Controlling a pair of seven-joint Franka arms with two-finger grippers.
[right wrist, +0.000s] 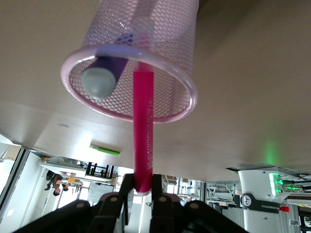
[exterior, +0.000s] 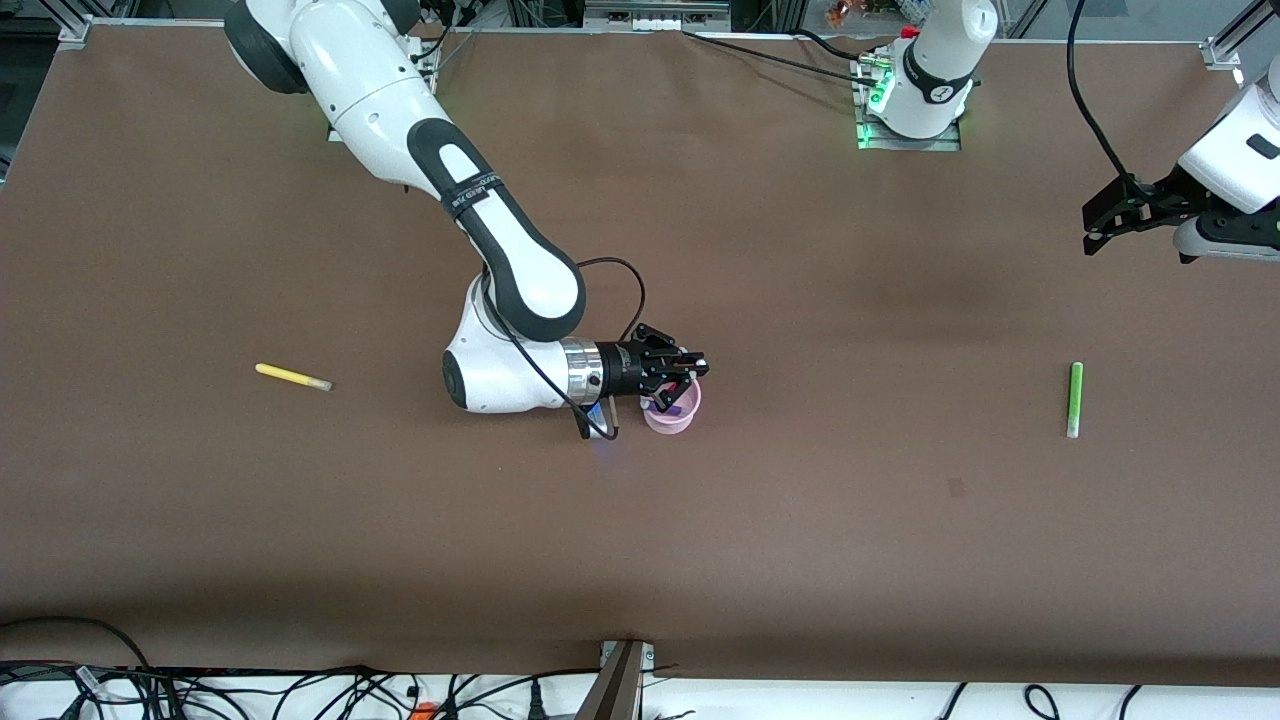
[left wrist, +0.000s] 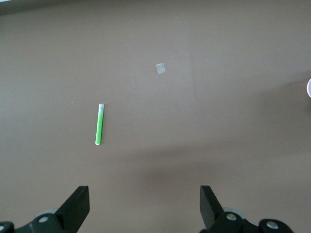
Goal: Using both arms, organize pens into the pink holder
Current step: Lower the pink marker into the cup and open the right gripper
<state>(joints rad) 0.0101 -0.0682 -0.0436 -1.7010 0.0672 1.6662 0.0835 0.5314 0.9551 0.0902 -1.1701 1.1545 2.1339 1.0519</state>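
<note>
I've got the right gripper (exterior: 688,368) just over the pink holder (exterior: 672,412), mid-frame in the front view, its fingers (right wrist: 127,187) pinched narrow on the magenta pen (right wrist: 143,131) at its back end. The right wrist view shows that pen's front half already past the rim and down inside the mesh cup, with the purple pen (right wrist: 102,77) sitting in there beside it. So the step in hand is the drop-off of pen number two; I'd judge the task about half done. The yellow pen (exterior: 292,377) lies flat on the table (exterior: 640,550) at left of the front frame, toward the right arm's end, well apart from the holder. The green pen (exterior: 1075,399) lies at right of the frame, toward the left arm's end, also well apart. The left gripper (exterior: 1130,212) hangs at the upper right edge of the front frame, waiting, fingers (left wrist: 77,208) spread wide with nothing between them; its wrist view looks down on the green pen lying on bare table. Next move as I read it: let the magenta pen go so it slides in, lift the right gripper straight up clear of the rim without tipping the light cup, then go for yellow. The left arm needs to come down over green, fingers straddling across the barrel.
</note>
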